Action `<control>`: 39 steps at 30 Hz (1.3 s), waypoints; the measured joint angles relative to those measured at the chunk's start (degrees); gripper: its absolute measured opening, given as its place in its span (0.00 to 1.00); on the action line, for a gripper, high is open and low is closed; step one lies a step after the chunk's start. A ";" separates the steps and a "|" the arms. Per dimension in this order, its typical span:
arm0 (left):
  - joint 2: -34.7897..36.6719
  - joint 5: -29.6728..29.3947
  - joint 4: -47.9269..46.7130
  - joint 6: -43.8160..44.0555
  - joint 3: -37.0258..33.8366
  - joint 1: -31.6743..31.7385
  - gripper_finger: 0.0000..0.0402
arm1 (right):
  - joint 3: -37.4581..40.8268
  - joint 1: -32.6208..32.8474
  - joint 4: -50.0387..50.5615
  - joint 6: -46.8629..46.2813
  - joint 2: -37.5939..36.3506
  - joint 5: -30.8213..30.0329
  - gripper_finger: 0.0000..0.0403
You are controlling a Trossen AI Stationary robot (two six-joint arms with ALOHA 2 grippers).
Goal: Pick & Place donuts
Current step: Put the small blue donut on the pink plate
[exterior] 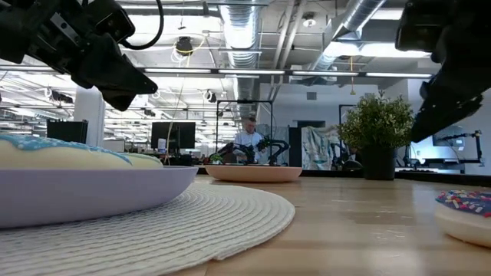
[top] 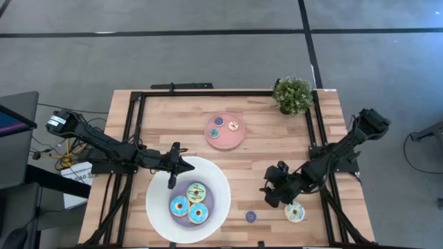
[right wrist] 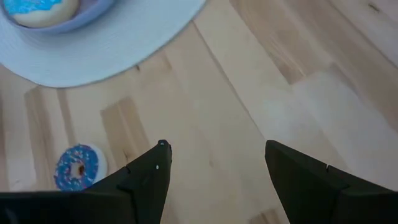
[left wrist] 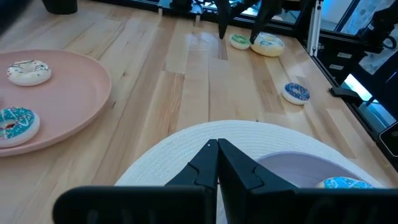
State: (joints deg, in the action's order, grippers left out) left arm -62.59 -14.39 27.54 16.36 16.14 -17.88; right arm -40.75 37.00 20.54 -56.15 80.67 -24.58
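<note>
we judge the donuts light, stiff and flat, so a pinch across the rim of one should suit, low to the counter (top: pixel 263 159). three sit on the white plate (top: pixel 156 207), three on the pink plate (top: pixel 223 143). the white sprinkled donut (top: pixel 295 212) and small blue donut (top: pixel 250 216) lie loose. our right gripper (top: pixel 271 196) hovers beside them, jaws released; left gripper (top: pixel 172 181) clenched, empty, over the white plate.

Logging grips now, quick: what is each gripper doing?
Left gripper: shut, empty, above the big white plate.
Right gripper: open, empty, over the table.
</note>
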 joint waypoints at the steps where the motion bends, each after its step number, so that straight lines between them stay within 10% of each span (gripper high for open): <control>1: 0.00 0.00 -0.09 0.00 0.00 0.01 0.00 | 0.00 -0.34 -0.75 0.98 0.28 0.05 0.62; 32: -0.02 -2.35 -4.19 -5.72 -0.02 1.44 0.00 | -12.03 -8.73 -6.20 21.77 12.58 4.76 0.62; 39: 0.18 8.88 -1.02 -11.99 -0.02 10.44 0.00 | -11.96 -8.64 -3.87 22.19 12.63 5.00 0.62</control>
State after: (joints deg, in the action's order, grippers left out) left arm -62.41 -5.51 26.52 4.37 16.12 -7.44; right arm -52.71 28.36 16.67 -33.95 93.30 -19.58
